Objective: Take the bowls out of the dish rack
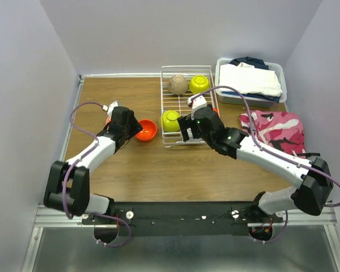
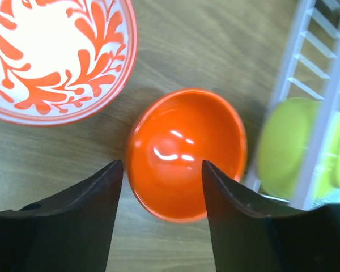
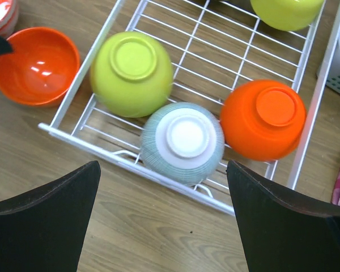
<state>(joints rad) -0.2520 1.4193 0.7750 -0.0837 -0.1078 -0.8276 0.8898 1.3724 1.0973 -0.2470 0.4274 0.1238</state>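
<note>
The orange bowl (image 2: pixel 184 141) is being released beside the dish rack (image 3: pixel 90 148) by the left gripper (image 2: pixel 162 164), the pale blue bowl (image 3: pixel 184 141) inside being targeted by the open right gripper (image 3: pixel 163 164).

Soft, even overhead light is filling all three views, bright without washing anything out. Small white glints are sitting inside the glossy round orange bowl (image 2: pixel 175 141), and a soft dark shadow is pooling around it on the brown wooden counter (image 2: pixel 215 45). In the left wrist view the lime-green bowl (image 2: pixel 283 147) and the white wire dish rack (image 2: pixel 288 68) are smearing out of focus at the right edge. The right wrist view is rendering crisply, while the top view is looking slightly soft.
</note>
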